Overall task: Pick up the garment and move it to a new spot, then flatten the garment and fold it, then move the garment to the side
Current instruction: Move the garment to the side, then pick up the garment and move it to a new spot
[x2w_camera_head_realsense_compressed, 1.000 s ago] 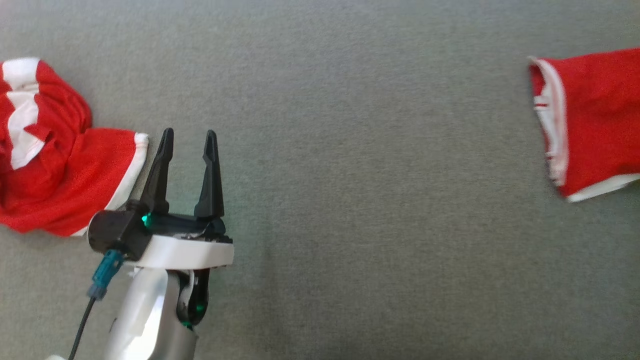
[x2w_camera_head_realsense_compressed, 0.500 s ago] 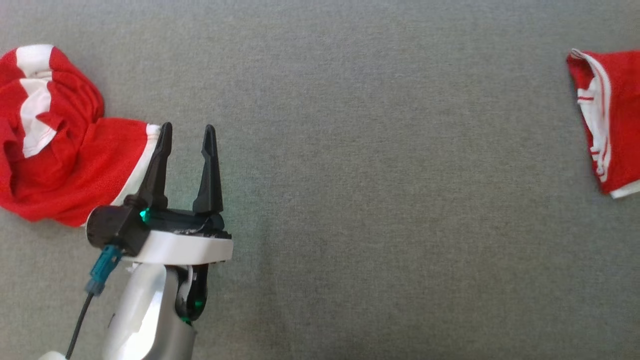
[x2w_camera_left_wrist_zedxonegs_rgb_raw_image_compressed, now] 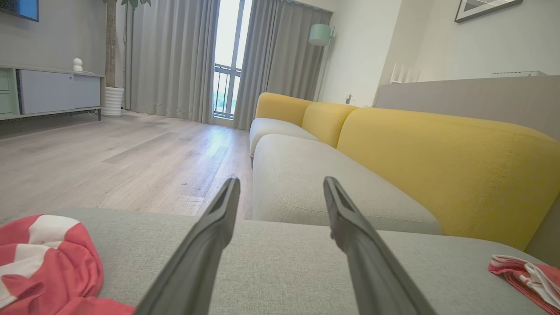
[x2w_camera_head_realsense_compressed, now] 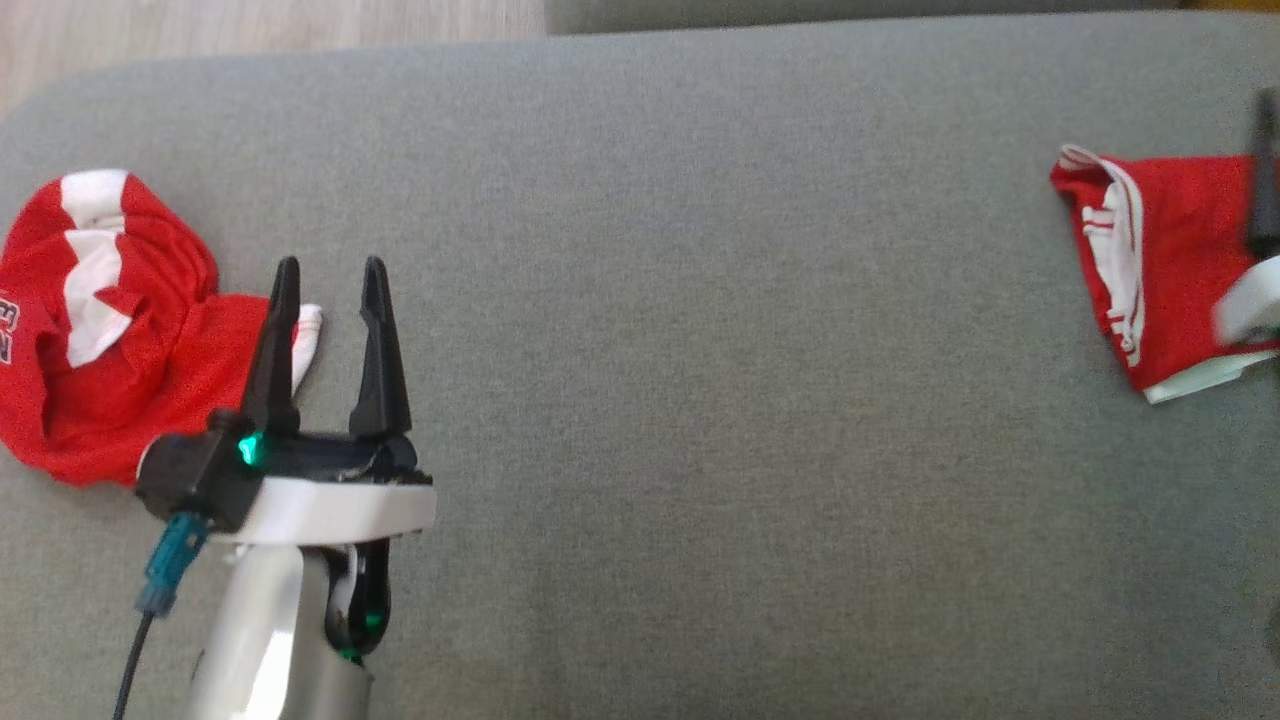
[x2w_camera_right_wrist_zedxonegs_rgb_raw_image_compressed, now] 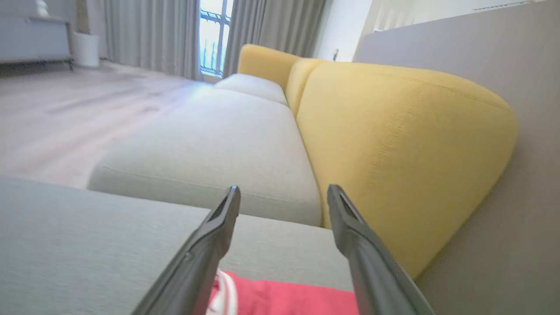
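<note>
Red cloth lies at both ends of the grey sofa seat (x2w_camera_head_realsense_compressed: 700,350): a folded garment (x2w_camera_head_realsense_compressed: 1160,270) at the right edge and a crumpled garment (x2w_camera_head_realsense_compressed: 110,330) at the left. The right gripper (x2w_camera_right_wrist_zedxonegs_rgb_raw_image_compressed: 283,189) is over the folded one with its fingers apart and nothing between them, so that piece looks set aside. The best move here is probably to lift that arm straight up and away, so that no finger snags the white trim and drags the fold open. The left gripper (x2w_camera_head_realsense_compressed: 330,265), fingers also spread and empty, sits just beside the crumpled heap's white hem. For the next pick it should shift left over thicker cloth and pinch a deep bunch, not the thin hem.
</note>
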You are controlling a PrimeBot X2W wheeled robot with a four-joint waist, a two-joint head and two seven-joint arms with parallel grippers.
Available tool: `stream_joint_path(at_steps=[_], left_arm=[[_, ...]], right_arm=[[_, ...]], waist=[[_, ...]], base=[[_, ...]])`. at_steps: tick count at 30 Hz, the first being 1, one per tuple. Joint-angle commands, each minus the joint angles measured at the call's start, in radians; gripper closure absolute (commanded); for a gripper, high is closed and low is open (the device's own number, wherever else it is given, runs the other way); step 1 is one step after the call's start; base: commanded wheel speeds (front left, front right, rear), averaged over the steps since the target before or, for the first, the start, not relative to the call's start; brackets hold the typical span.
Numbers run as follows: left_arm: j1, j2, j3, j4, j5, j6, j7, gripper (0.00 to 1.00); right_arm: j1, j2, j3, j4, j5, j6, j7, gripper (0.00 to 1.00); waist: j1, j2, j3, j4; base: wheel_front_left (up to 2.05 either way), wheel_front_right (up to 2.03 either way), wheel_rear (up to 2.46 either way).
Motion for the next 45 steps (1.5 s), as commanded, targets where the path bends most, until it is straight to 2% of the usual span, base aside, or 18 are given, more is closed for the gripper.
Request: stream_joint_path(at_steps=[1,8,12,17,21,27,37,45], left_arm=[[0.006,0.010,0.035,-0.042,0.003,0.002,-0.005,0.00],[0.059,0.010,0.012,-0.050,-0.005,0.007,-0.005,0.00],[0.089,0.010,0.000,-0.054,-0.010,0.015,-0.005,0.00],[0.116,0.010,-0.010,-0.058,-0.013,0.021,-0.005,0.00],[0.138,0.010,-0.022,-0.053,-0.011,0.025,-0.005,0.00],[0.153,0.010,-0.020,-0.041,-0.010,0.027,-0.005,0.00],[0.154,0.010,-0.014,-0.036,-0.019,0.032,-0.005,0.00],[0.154,0.010,-0.003,-0.015,-0.019,0.037,-0.005,0.00]], right_arm=[[0.040,0.040,0.029,-0.092,0.035,-0.001,-0.012,0.00],[0.184,0.256,0.037,-0.280,0.142,-0.001,-0.011,0.00],[0.265,0.326,0.054,-0.334,0.191,-0.001,-0.013,0.00],[0.334,0.342,0.070,-0.351,0.234,-0.001,-0.038,0.00],[0.388,0.342,0.133,-0.303,0.283,-0.001,-0.074,0.00],[0.401,0.343,0.161,-0.247,0.278,-0.001,-0.118,0.00],[0.386,0.343,0.170,-0.221,0.267,-0.001,-0.139,0.00],[0.383,0.343,0.229,-0.222,0.269,-0.001,-0.140,0.00]], waist=[[0.0001,0.0000,-0.033,-0.009],[0.0001,0.0000,-0.087,-0.012],[0.0001,0.0000,-0.105,-0.015],[0.0001,0.0000,-0.117,-0.014],[0.0001,0.0000,-0.123,-0.015],[0.0001,0.0000,-0.127,-0.018],[0.0001,0.0000,-0.141,-0.015],[0.0001,0.0000,-0.157,0.038]], base=[[0.00,0.00,0.00],[0.00,0.00,0.00],[0.00,0.00,0.00],[0.00,0.00,0.00],[0.00,0.00,0.00],[0.00,0.00,0.00],[0.00,0.00,0.00],[0.00,0.00,0.00]])
